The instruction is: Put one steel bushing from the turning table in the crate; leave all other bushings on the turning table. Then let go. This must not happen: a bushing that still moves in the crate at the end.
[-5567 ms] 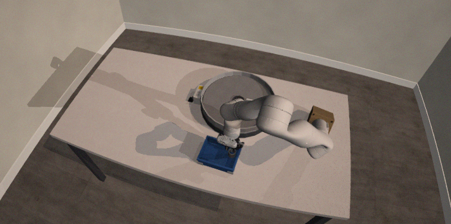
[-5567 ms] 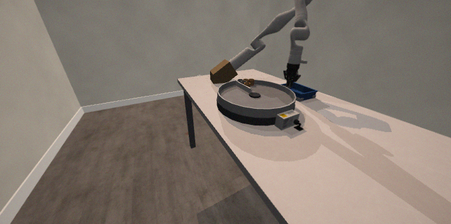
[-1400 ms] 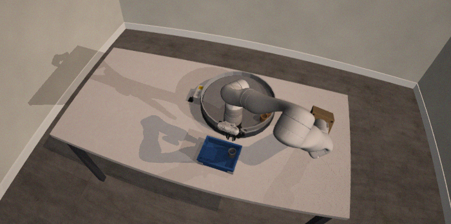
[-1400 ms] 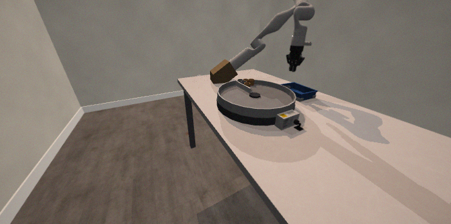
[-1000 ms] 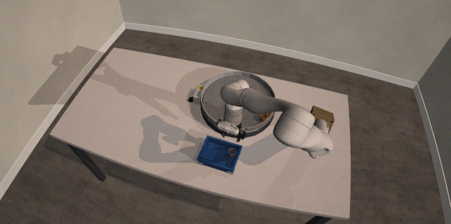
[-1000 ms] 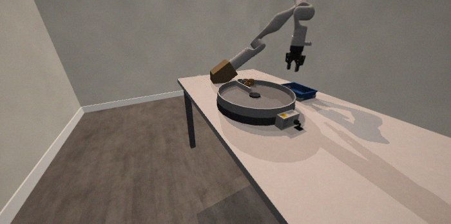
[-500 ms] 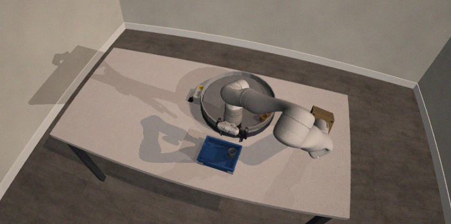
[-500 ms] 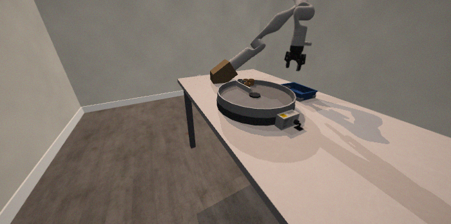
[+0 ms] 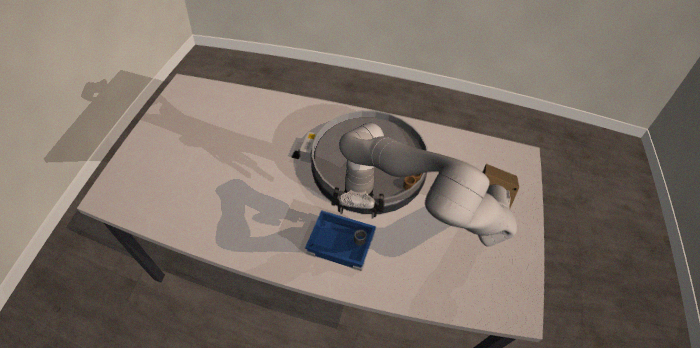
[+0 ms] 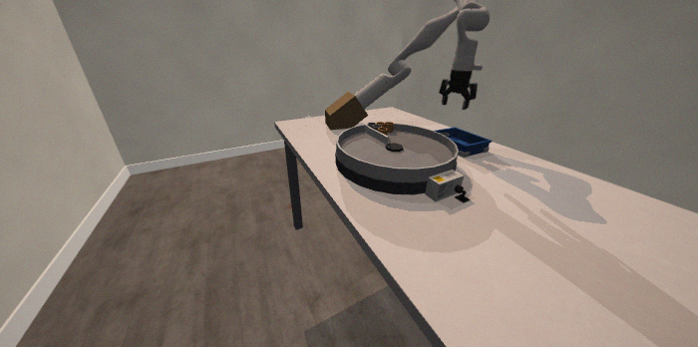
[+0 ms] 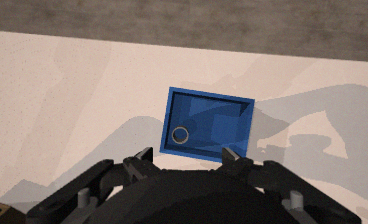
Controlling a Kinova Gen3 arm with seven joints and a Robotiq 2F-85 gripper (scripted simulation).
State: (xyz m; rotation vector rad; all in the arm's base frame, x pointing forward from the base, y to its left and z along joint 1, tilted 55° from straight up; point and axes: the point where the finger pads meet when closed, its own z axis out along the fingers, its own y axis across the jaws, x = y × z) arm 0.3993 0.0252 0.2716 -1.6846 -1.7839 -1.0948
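A steel bushing [image 9: 360, 234] lies inside the blue crate [image 9: 340, 239], near its right end; in the wrist view the steel bushing [image 11: 180, 135] shows as a grey ring in the crate's [image 11: 208, 123] lower left corner. My gripper [image 10: 457, 98] hangs high above the table, between the crate [image 10: 464, 140] and the turning table [image 10: 397, 154], open and empty. Its fingertips frame the crate's near edge in the wrist view. Brass-coloured bushings [image 10: 384, 127] sit at the turning table's far rim; one [image 9: 411, 181] shows beside my arm.
A brown box [image 9: 501, 181] stands at the arm's base on the right of the table. The turning table has a grey control box [image 10: 445, 185] with a yellow label on its side. A dark disc [image 10: 394, 147] marks its centre.
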